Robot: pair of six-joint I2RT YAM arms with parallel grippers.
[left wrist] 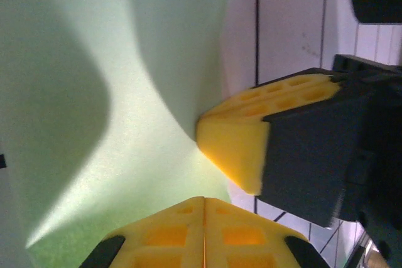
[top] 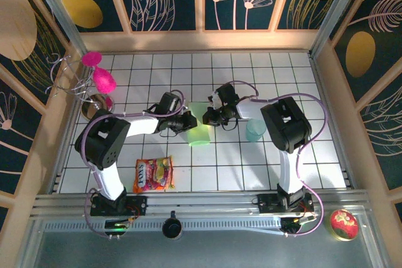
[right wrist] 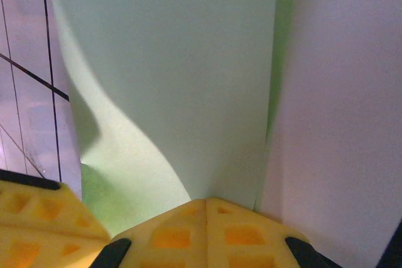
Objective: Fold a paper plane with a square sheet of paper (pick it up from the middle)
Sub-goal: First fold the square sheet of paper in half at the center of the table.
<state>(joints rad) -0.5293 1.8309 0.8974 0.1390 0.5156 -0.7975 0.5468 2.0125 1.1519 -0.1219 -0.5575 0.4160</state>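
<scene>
A: Where is the sheet of paper (top: 200, 131) seen?
B: Mid-table, held between left gripper (top: 190, 122) and right gripper (top: 211, 117); each finger pair is pressed together on it.
A: Writing?
B: Lettering on the snack packet (top: 153, 174) cannot be read.

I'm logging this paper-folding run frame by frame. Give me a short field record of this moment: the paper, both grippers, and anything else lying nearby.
paper: pale green sheet, mid-table, bent and held between the two arms
left gripper: jaws shut on the sheet
right gripper: jaws shut on the sheet
nearby: teal cup to the right of the sheet; snack packet by the left arm's base
fold state: no finished plane yet
</scene>
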